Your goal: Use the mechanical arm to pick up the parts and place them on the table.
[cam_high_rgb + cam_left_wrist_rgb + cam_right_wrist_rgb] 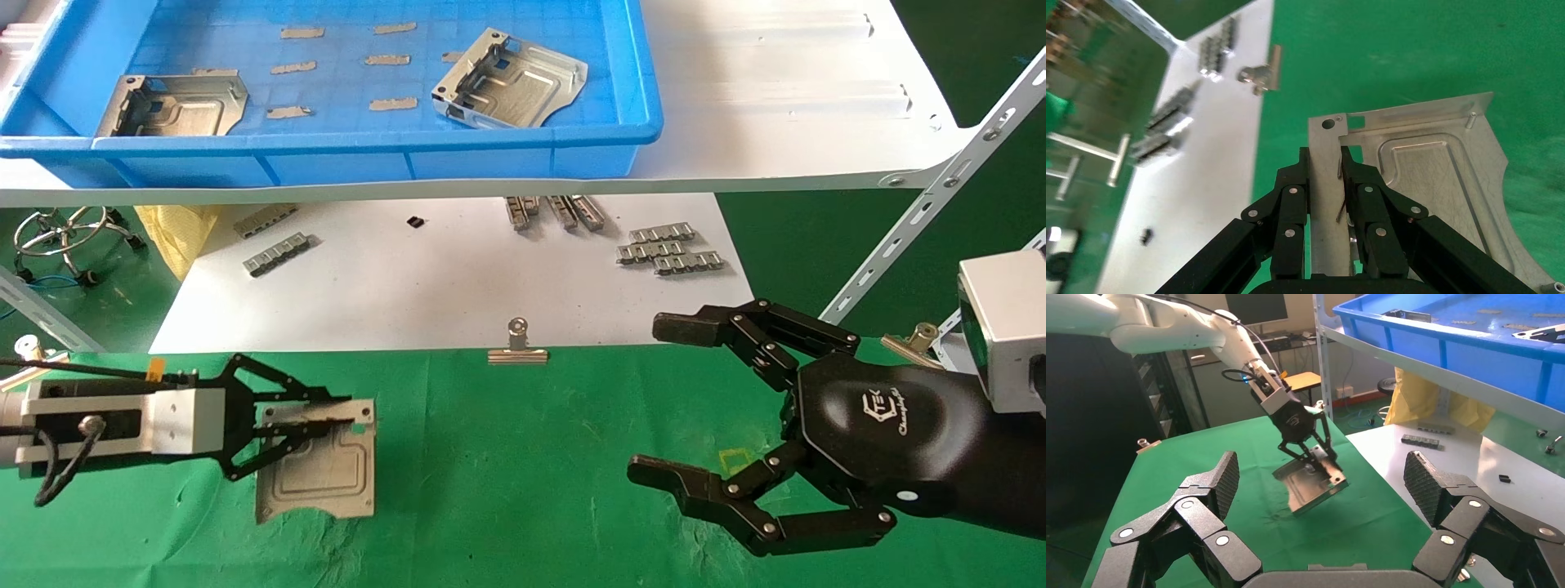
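1. a silver sheet-metal part (320, 467) is clamped along its folded, slotted edge by the closed fingers of the left gripper (323, 414), over the left side of the green cloth table (507, 474).
2. in the right wrist view the held part (1310, 484) is seen tilted, one edge low at the cloth and the gripped edge raised; whether it touches the cloth cannot be told.
3. the plate is roughly square, dull and brushed, with an embossed rounded-rectangle rib, a small round hole at one corner and a curved notch on one edge, best seen in the left wrist view (1438, 184).
4. the left gripper's thin black link fingers (1291, 202) are pressed on either side of the folded edge.
5. the right gripper (654, 400), glossy black with a hexagonal palm and white logo, is held over the right side of the table with its jointed fingers spread wide and nothing between them.
6. two more parts are lying in a blue plastic bin (458, 159) on the white shelf board (776, 106) at the far side: one at the left (176, 104), one at the right (511, 80), well apart.
7. small flat metal tabs (387, 60) are scattered on the bin's gridded floor.
8. ridged silver strips (670, 249) are laid on a white sheet (409, 302) beyond the cloth, which is pinned by a metal binder clip (517, 343).
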